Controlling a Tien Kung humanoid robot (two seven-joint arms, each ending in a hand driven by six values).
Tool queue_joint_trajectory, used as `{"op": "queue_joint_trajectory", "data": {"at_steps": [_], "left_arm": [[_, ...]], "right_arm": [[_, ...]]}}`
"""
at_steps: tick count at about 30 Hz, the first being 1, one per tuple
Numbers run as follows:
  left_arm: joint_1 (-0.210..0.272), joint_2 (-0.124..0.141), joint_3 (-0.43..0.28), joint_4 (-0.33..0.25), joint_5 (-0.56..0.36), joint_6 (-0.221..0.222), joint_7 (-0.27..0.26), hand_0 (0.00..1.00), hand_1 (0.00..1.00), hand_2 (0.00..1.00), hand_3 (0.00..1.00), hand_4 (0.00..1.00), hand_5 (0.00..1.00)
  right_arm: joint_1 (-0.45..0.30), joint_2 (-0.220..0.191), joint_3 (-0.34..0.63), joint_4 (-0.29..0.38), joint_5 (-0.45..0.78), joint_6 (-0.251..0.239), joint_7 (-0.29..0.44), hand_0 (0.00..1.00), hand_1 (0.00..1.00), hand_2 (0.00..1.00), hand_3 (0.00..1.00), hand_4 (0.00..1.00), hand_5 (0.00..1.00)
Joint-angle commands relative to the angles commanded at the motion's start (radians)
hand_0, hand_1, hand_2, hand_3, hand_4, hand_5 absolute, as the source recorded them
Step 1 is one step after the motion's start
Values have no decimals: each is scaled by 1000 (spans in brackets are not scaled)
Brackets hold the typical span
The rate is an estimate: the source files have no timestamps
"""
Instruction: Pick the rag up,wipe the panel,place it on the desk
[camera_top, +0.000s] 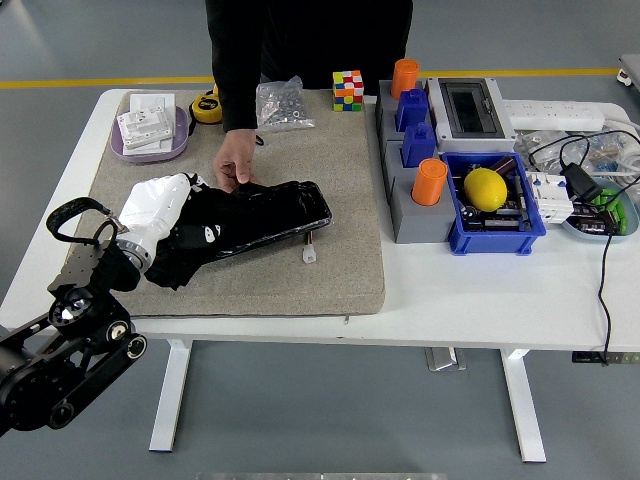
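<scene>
A glossy black panel (275, 213) lies on the grey mat (330, 270), with a small white connector (309, 255) at its near edge. My left hand (160, 205), white-covered, is shut on a black rag (190, 245) and presses it onto the panel's left end. A person's hand (234, 160) holds the panel's far left edge. My right hand is out of view.
A lilac tray with white parts (150, 130), a yellow tape measure (207, 107), a bag of parts (280, 102) and a colour cube (347, 88) sit at the mat's back. A grey block with orange and blue cups (415, 190), a blue bin with a lemon (487, 188) and cables (600, 240) stand to the right.
</scene>
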Motion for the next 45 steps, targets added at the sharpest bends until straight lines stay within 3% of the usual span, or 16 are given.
{"op": "queue_joint_trajectory", "data": {"at_steps": [12, 32, 45], "left_arm": [[-63, -49, 69, 49, -25, 7, -5, 221, 70, 403, 266, 2, 2], [-221, -124, 206, 178, -97, 22, -23, 221, 74, 403, 270, 2, 2], [-290, -154, 274, 214, -131, 23, -25, 221, 75, 404, 271, 2, 2]], "right_arm": [[5, -2, -7, 1, -4, 2, -3, 687, 461, 645, 621, 998, 694], [19, -15, -27, 3, -10, 4, -11, 687, 462, 644, 621, 998, 694], [25, -17, -29, 5, -16, 4, -17, 686, 461, 644, 622, 998, 695]]}}
